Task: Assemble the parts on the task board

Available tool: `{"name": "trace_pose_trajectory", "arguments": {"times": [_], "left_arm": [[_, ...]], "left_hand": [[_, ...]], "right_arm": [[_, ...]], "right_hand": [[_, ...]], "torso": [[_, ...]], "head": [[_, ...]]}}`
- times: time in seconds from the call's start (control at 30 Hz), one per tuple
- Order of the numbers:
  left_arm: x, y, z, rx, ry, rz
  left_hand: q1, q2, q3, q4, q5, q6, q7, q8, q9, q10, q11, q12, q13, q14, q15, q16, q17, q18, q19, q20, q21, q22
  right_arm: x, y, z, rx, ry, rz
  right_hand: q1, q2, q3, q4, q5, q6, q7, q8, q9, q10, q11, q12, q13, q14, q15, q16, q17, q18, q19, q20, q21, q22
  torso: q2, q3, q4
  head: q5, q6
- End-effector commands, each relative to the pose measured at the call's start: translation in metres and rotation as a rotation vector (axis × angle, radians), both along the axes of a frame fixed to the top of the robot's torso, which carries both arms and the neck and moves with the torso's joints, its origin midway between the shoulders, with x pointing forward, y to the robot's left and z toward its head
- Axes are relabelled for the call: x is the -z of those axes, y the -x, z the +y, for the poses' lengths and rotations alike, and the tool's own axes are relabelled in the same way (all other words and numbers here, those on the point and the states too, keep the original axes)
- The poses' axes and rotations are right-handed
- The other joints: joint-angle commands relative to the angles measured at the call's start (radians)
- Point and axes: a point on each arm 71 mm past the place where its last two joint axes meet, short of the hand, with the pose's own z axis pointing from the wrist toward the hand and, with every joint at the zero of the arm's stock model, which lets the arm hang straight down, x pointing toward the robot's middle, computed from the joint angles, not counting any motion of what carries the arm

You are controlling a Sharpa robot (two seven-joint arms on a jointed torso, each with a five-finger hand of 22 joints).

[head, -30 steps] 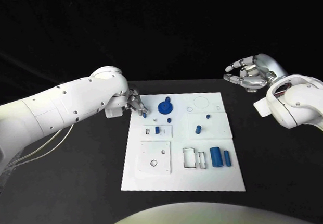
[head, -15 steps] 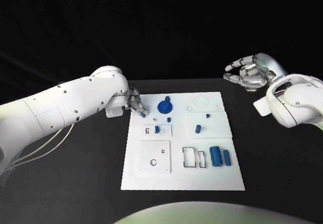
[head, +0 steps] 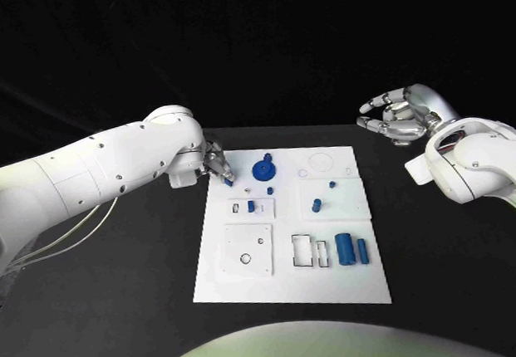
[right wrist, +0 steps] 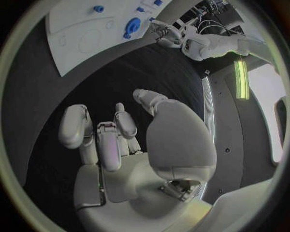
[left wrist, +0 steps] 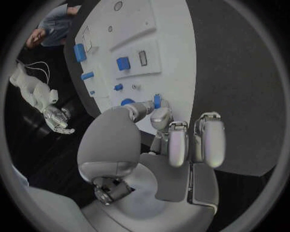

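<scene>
Blue plastic is what I have pinched in my left hand (head: 214, 165): a small blue peg (left wrist: 157, 101) held between the fingers (left wrist: 160, 116), hovering at the far left corner of the task board (head: 339, 293), just beside the round blue gear-like part (head: 265, 171). My right hand (head: 395, 116) hangs off the board's far right corner over the black bench (head: 122, 281), grasping nothing, its fingers loosely curled but apart. Other parts lie on the board: two blue cylinders (head: 353, 250) near its right edge, and smaller blue pieces (head: 317, 205) around the middle. I judge the peg to be light, stiff and smooth, so it could slip or twist in a fingertip pinch. I would keep hold near its upper end, leaving the lower tip free to enter a hole.
</scene>
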Motion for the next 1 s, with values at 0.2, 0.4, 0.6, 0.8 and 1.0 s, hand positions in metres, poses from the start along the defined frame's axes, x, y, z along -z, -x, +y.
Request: {"name": "trace_pose_trajectory", "arguments": {"times": [0.2,0.4,0.6,0.8,1.0], "left_arm": [[-0.005,0.013,-0.001,-0.034,0.104,0.006],[-0.008,0.026,-0.001,-0.022,0.125,0.0],[-0.007,0.037,-0.001,-0.004,0.123,-0.019],[-0.004,0.044,-0.005,0.027,0.097,-0.043],[0.002,0.051,-0.008,0.053,0.075,-0.047]], "left_hand": [[-0.031,-0.001,0.122,-0.11,0.03,-0.005,-0.004,0.071,0.144,0.008,-0.004,0.004,-0.004,0.104,-0.007,0.004,0.263,0.004,0.038,-0.009,0.005,0.214],[-0.06,-0.008,0.141,-0.127,0.077,-0.004,-0.007,0.097,0.156,0.012,-0.007,0.005,-0.007,0.104,-0.01,0.004,0.263,0.003,0.04,-0.011,0.008,0.218],[-0.086,-0.016,0.153,-0.14,0.134,0.0,-0.01,0.121,0.164,0.018,-0.01,0.011,-0.006,0.104,-0.014,0.004,0.263,0.001,0.044,-0.015,0.015,0.221],[-0.101,-0.019,0.158,-0.146,0.165,0.003,-0.012,0.135,0.169,0.021,-0.011,0.012,-0.006,0.104,-0.016,0.004,0.263,0.0,0.045,-0.017,0.017,0.223],[-0.113,-0.02,0.164,-0.151,0.186,0.006,-0.014,0.147,0.173,0.023,-0.012,0.012,-0.008,0.104,-0.018,0.004,0.263,0.0,0.046,-0.019,0.018,0.224]], "right_arm": [[0.0,0.001,-0.001,-0.006,0.005,-0.002],[0.0,0.001,-0.001,-0.007,0.005,-0.001],[0.0,0.001,-0.001,-0.007,0.005,0.0],[0.0,0.001,-0.001,-0.008,0.005,0.001],[0.001,0.002,0.0,-0.01,0.005,0.003]], "right_hand": [[-0.006,0.002,0.008,-0.001,-0.001,-0.009,0.001,0.006,0.001,-0.008,0.001,0.003,-0.002,0.054,0.005,-0.007,0.092,0.018,-0.006,0.003,-0.006,0.053],[-0.006,0.002,0.008,-0.001,-0.001,-0.009,0.001,0.006,0.001,-0.008,0.001,0.003,-0.002,0.054,0.005,-0.007,0.092,0.018,-0.006,0.003,-0.006,0.053],[-0.009,0.002,0.01,-0.003,0.0,-0.009,0.001,0.008,0.002,-0.007,0.001,0.004,-0.002,0.054,0.005,-0.007,0.091,0.018,-0.006,0.002,-0.007,0.053],[-0.009,0.002,0.01,-0.003,0.0,-0.009,0.001,0.008,0.002,-0.007,0.001,0.004,-0.002,0.054,0.005,-0.007,0.091,0.018,-0.006,0.002,-0.007,0.053],[-0.009,0.002,0.01,-0.003,0.0,-0.009,0.001,0.008,0.002,-0.007,0.001,0.004,-0.002,0.054,0.005,-0.007,0.091,0.018,-0.006,0.002,-0.007,0.053]], "torso": [[-0.001,0.0011,0.002],[0.0,-0.0003,0.0009],[0.0,-0.0008,0.0015],[0.0,-0.0015,0.0017],[0.0,-0.0017,0.0]], "head": [[0.004,-0.002],[0.008,-0.001],[0.009,-0.004],[0.013,-0.007],[0.015,-0.008]]}}
